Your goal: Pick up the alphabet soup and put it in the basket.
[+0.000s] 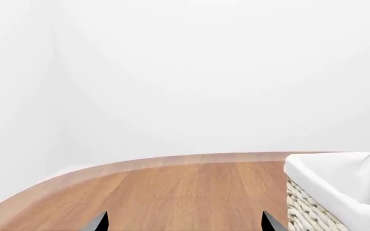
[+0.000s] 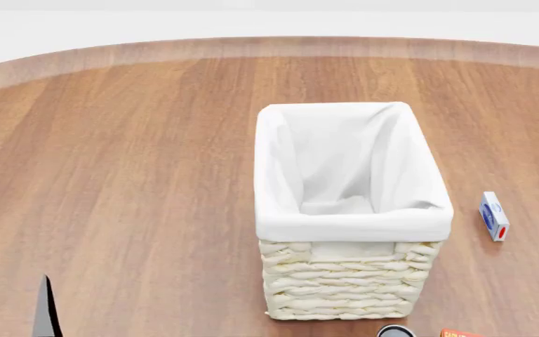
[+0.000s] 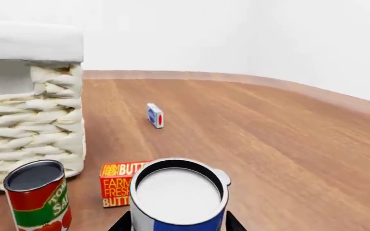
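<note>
The alphabet soup, a blue-labelled can with a silvery-white lid, stands upright between the jaws of my right gripper. The dark fingers press against both its sides. The can and right gripper are out of the head view. The basket, cream wicker with a white cloth lining, stands mid-table and looks empty. It also shows in the right wrist view and the left wrist view. My left gripper is open and empty over bare wood, beside the basket.
A red-and-green tomato can stands beside the basket, close to the soup can. An orange butter box lies just behind the soup can. A small blue-and-white box lies to the right of the basket. The round wooden table's edge curves at the back.
</note>
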Controlling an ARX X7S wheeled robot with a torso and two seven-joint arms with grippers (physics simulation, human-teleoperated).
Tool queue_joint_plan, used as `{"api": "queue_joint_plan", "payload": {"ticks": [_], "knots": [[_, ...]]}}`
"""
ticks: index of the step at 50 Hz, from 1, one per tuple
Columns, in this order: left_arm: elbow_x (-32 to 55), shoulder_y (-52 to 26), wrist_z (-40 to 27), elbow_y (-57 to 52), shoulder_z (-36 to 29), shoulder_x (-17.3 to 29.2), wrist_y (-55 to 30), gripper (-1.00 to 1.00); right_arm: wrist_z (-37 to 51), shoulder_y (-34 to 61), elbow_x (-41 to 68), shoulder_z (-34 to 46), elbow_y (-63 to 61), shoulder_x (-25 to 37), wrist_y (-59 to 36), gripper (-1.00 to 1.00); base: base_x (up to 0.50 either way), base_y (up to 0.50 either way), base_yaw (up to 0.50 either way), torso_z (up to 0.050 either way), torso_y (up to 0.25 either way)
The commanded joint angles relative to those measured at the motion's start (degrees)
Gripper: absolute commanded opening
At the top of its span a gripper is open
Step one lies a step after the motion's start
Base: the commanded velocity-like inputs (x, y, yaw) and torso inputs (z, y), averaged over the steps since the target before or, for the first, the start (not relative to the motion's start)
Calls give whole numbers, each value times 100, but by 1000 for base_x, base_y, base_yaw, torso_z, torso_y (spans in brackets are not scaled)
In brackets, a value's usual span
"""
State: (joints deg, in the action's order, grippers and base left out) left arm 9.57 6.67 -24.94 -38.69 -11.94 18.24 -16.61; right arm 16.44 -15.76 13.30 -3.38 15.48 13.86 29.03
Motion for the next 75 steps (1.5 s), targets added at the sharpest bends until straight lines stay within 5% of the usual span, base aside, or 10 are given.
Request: {"api": "queue_joint_plan", "payload": {"ticks": [1,20,39,66,75], "knots": [[54,-5,-29,-32,16,28,-26,100,405,-359,-259,-82,-2705,444,-1346,-100,0,0,0,0,0],[92,-18,-55,9,-7,52,-3,100,802,-189,171,-346,-5147,1080,-3204,-100,0,0,0,0,1],[133,-45,-73,88,-27,70,33,100,984,2109,713,227,-5883,1465,-5073,-100,0,0,0,0,1],[244,-35,-137,11,47,135,20,100,62,6319,740,1836,-3210,512,-5744,-100,0,0,0,0,0],[272,-49,-140,41,52,153,37,100,-532,7393,668,1983,-837,-48,-4993,-100,0,0,0,0,1]]}}
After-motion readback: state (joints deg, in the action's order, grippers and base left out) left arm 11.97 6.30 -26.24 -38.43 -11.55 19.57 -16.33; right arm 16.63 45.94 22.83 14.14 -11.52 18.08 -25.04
